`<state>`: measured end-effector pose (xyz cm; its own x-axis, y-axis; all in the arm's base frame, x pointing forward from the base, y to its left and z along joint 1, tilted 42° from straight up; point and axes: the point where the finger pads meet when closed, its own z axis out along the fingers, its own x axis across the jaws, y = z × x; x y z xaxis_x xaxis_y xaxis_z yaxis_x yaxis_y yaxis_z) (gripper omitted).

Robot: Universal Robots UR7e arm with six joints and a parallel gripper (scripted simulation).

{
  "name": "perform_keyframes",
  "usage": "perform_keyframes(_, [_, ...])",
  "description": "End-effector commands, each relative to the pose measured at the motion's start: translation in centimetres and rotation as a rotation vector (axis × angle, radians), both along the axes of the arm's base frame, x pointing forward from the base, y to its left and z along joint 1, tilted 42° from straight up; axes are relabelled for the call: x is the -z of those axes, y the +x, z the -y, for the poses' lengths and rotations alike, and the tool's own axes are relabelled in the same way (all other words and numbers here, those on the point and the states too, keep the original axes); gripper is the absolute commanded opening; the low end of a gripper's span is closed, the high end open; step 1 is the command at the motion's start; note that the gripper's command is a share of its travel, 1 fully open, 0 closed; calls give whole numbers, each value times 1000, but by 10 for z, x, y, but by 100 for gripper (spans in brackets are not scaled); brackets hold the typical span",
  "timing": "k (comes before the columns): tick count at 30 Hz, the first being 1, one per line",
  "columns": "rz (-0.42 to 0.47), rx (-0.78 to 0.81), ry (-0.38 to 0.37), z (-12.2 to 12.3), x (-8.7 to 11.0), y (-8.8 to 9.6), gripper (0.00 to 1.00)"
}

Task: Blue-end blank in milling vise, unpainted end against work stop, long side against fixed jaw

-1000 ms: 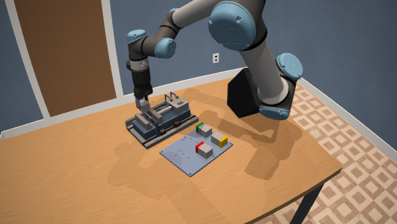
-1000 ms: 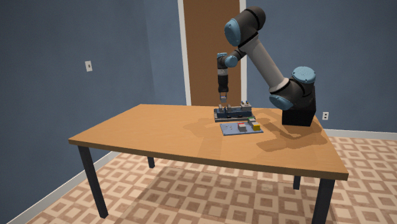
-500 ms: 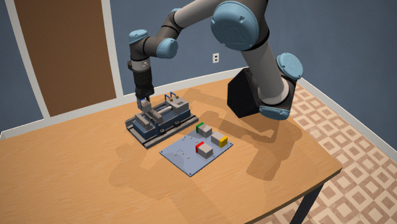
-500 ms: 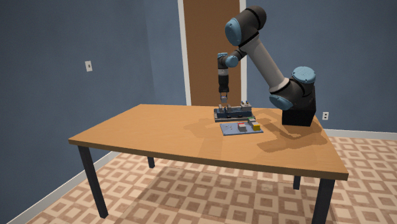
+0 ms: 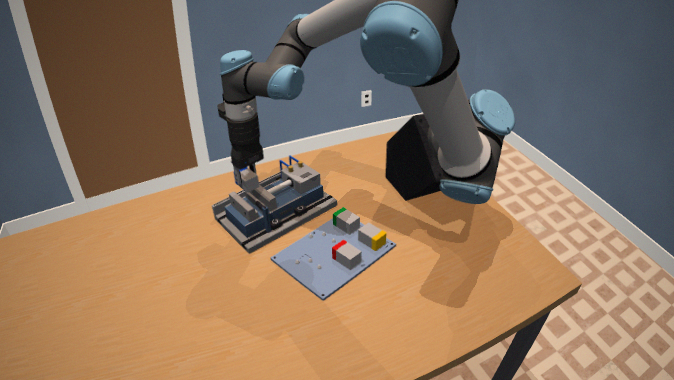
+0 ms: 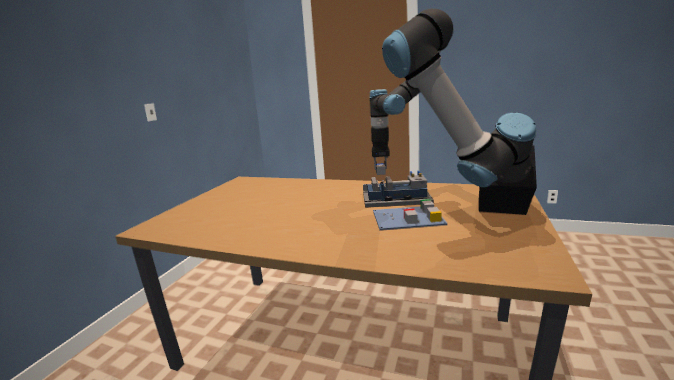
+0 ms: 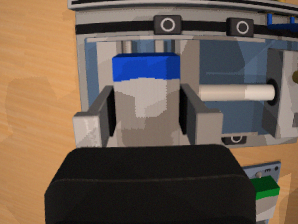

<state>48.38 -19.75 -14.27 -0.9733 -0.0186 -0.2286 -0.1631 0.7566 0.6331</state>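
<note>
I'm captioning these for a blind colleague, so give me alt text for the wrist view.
The gripper holds a gray blank with a blue end between its two fingers, above a milling vise. At lower right, part of a green-ended blank shows on a plate.

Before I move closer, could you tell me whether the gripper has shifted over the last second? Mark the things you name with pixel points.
Yes: in the top view, the gripper (image 5: pixel 246 178) (image 6: pixel 380 167) (image 7: pixel 147 100) has moved slightly right, away from the white door frame (image 5: pixel 191 80) (image 6: pixel 313 90).
</note>
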Motion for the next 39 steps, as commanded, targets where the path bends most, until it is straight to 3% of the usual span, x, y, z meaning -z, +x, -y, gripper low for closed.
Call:
perform_keyframes(1, [1, 1, -1, 0, -1, 0, 0])
perform_keyframes(39, [1, 1, -1, -2, -3, -2, 0])
